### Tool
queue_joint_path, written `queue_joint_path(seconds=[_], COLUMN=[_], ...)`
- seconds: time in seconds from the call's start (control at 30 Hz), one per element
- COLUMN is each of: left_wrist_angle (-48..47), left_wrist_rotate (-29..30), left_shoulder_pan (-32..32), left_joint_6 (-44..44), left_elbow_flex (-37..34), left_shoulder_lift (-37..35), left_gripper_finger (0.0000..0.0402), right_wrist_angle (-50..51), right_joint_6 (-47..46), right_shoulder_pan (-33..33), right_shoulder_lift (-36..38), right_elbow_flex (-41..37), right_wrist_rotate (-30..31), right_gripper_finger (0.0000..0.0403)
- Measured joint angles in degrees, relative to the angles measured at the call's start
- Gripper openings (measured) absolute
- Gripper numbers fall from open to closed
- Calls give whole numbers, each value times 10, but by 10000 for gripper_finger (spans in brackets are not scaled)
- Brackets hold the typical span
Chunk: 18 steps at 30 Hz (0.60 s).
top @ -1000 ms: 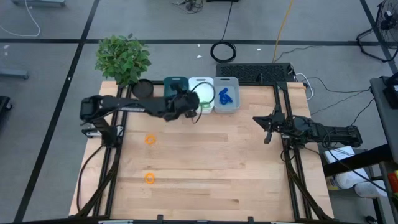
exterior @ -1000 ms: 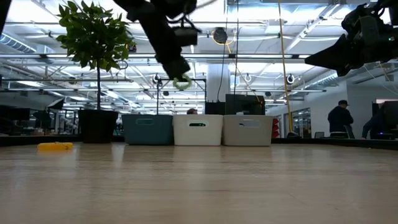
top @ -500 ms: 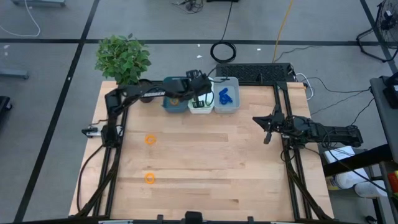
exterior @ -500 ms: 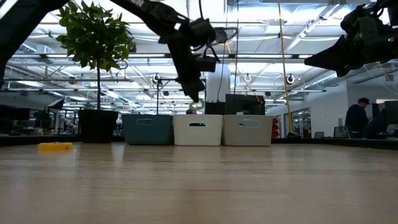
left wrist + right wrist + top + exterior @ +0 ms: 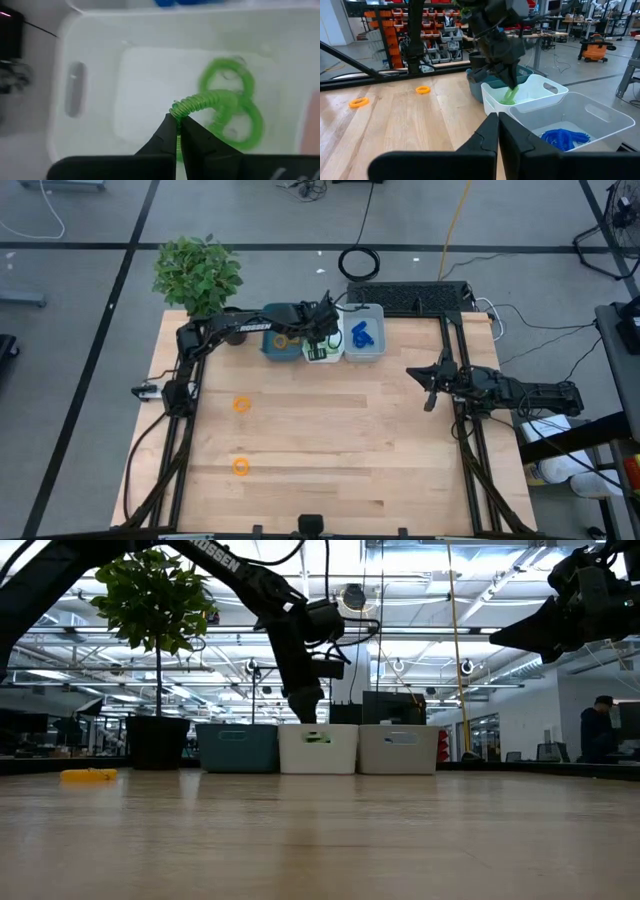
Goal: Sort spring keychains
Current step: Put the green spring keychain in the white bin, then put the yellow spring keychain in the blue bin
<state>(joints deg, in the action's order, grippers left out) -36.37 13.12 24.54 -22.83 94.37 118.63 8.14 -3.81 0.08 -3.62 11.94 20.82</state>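
My left gripper reaches over the far edge into the middle white bin, shut on a green spring keychain. The right wrist view shows this keychain hanging just inside the bin. More green keychains lie on the bin floor. The teal bin holds an orange keychain. The clear bin holds blue ones. Two orange keychains lie flat on the table. My right gripper waits shut above the table's right side. My left gripper pinches the green keychain's coil at one end between its two fingertips, coming from above and pointing down into the white bin. The rest of the coil trails away below the fingers toward the green keychains on the bin floor.
The three bins stand in a row at the table's far edge, beside a potted plant at the far left corner. A large black cable coil lies on the floor beyond the table. The wooden table top spreads toward the near edge.
My left gripper has carried the green keychain from above the bins down into the white bin. Its fingers have stayed shut on the keychain.
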Motion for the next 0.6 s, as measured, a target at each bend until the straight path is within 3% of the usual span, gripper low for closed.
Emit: queue_joint_path(seconds=[0.27, 0.6], left_wrist_angle=[3, 21], left_wrist_rotate=[-8, 4], left_shoulder_pan=[-2, -8], left_joint_6=[6, 38], left_elbow_flex=[-1, -1], left_shoulder_lift=[11, 11], left_gripper_finger=[14, 167], right_wrist_angle=[0, 0], right_joint_6=[0, 0], right_shoulder_pan=[0, 0], right_shoulder_lift=[0, 0], right_elbow_flex=[0, 0], right_wrist_rotate=[0, 0], right_gripper_finger=[0, 0])
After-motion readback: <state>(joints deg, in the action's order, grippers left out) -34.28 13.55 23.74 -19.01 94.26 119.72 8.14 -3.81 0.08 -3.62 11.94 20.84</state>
